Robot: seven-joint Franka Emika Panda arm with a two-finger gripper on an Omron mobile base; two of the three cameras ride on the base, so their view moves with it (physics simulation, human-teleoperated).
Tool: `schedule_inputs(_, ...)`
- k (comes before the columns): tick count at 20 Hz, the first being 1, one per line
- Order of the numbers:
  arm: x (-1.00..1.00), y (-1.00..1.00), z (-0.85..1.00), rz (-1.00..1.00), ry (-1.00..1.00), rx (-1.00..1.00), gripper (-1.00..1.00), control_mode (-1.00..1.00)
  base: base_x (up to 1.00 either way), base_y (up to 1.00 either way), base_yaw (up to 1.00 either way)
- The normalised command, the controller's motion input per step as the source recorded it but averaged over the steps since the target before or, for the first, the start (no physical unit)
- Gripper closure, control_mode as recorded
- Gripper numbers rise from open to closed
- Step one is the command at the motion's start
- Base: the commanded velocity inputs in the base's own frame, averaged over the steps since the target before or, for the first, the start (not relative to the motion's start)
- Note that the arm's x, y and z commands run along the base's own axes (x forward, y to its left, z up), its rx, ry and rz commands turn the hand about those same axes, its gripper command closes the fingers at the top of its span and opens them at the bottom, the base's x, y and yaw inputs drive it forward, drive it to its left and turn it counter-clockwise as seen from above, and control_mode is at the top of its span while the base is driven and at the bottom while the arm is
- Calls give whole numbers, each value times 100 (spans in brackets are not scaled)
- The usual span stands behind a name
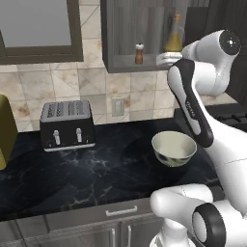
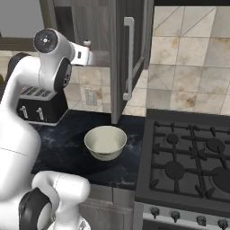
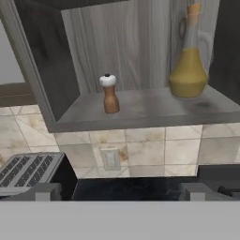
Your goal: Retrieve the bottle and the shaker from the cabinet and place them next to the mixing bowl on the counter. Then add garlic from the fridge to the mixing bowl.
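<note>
The dark grey cabinet stands open on the wall above the counter. On its shelf board the small brown shaker stands to the left. The amber bottle stands to the right. My gripper hovers in front of the shelf edge, slightly below it and a short way back, open wide with nothing between its fingers. Below it the cream mixing bowl sits empty on the black counter. The garlic and the fridge are out of view.
A black and silver toaster stands on the counter to the left. The open cabinet door hangs right of the hand. A gas stove adjoins the counter on the right. A wall outlet sits under the cabinet.
</note>
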Motion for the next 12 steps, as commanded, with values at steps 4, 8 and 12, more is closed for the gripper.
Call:
schedule_inputs(4,20,0,32,0,5,-8,-100,-100,0,0,0)
schedule_inputs(8,37,3,18,3,12,-6,-100,-100,0,0,0)
schedule_inputs(12,53,1,-1,3,9,-1,-100,-100,0,0,0)
